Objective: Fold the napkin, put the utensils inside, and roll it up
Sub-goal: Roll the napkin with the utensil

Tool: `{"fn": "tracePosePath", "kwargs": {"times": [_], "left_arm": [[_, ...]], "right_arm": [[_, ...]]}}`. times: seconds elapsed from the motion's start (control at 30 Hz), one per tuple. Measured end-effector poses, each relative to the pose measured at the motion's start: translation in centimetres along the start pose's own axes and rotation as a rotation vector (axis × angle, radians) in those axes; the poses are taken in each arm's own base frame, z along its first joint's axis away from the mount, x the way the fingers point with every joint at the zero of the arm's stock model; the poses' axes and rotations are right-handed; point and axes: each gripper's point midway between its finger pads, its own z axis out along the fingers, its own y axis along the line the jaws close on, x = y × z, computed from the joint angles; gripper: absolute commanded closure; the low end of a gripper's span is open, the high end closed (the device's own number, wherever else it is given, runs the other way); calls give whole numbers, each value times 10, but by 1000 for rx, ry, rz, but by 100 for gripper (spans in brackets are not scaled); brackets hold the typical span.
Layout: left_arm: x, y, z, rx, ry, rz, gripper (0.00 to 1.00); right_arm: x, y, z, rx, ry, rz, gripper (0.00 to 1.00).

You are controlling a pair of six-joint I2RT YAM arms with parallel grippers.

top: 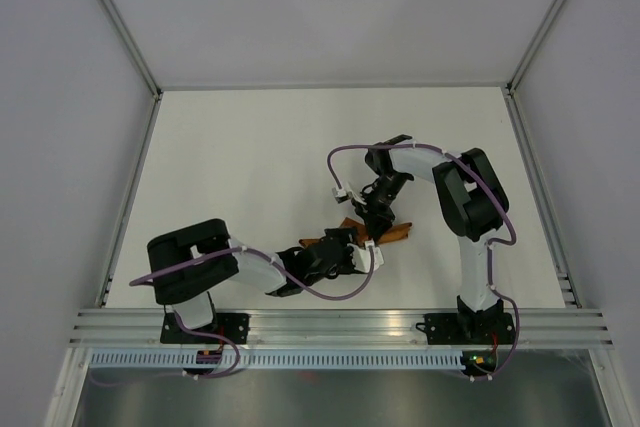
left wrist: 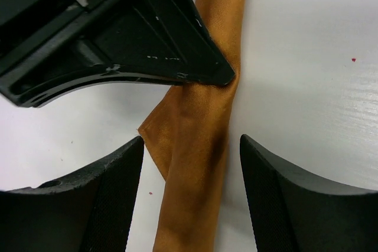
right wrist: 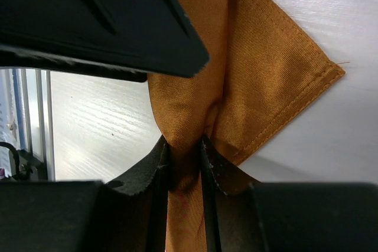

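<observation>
1. White table [top: 250,167]: napkin [left wrist: 198,146] rolled into a narrow strip, long axis running roughly side to side between the left gripper [left wrist: 190,140] fingers.
2. Left gripper unclenched, straddling the roll.
3. Right gripper [right wrist: 184,143] clenched on napkin, loose corner flaring to its right.

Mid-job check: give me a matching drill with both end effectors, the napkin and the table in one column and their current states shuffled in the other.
1. left end effector
2. right end effector
3. napkin
4. table

A. white, flat surface
B. rust-brown, rolled into a narrow strip
C. open, one finger on either side of the napkin
D. shut, pinching the napkin

Pairs: 1-C, 2-D, 3-B, 4-A
</observation>
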Motion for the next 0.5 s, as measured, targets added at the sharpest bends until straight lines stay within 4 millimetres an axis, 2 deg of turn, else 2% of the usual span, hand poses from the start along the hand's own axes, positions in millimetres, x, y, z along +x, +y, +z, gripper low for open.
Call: {"fn": "tracePosePath", "kwargs": {"times": [0.27, 0.43, 0.5], "left_arm": [[4, -11, 14, 37, 16, 36, 40], [6, -13, 22, 56, 16, 30, 64], [7, -15, 24, 67, 19, 27, 68]], "right_arm": [[2, 6, 2, -32, 3, 43, 86], [3, 8, 3, -42, 4, 58, 86], [3, 8, 3, -42, 3, 60, 86]]}}
